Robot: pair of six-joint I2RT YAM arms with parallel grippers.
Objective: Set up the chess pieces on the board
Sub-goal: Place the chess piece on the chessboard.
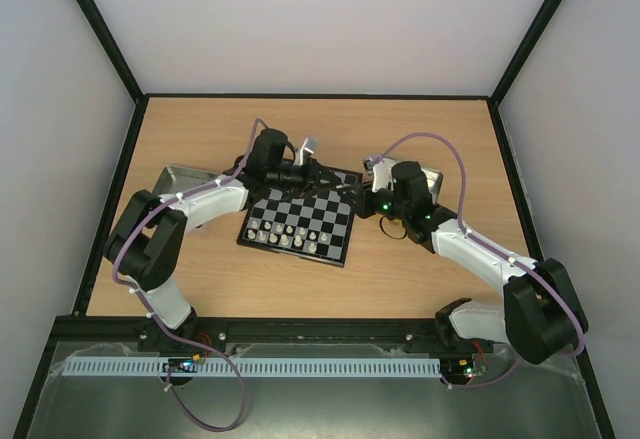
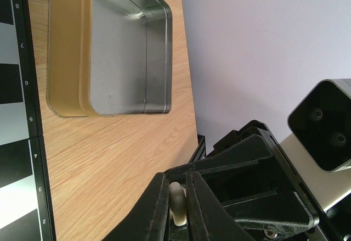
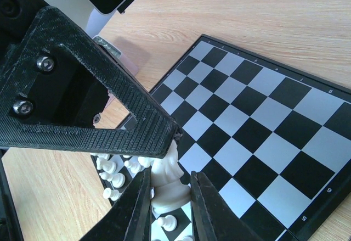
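Clamping white knight [image 3: 167,189] in right end effector [image 3: 171,173], pinching cream piece [image 2: 176,201] in left end effector [image 2: 175,183] (crowding just above) — could bump, twist knight loose, topple pawns [image 3: 109,167] beneath.

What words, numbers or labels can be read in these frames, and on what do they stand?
"8", "7", "6", "5", "4", "3", "2": rank numbers on the black rim of the board, left wrist view.
Rim marks in the right wrist view: too blurred to read.
Top view: nothing legible.
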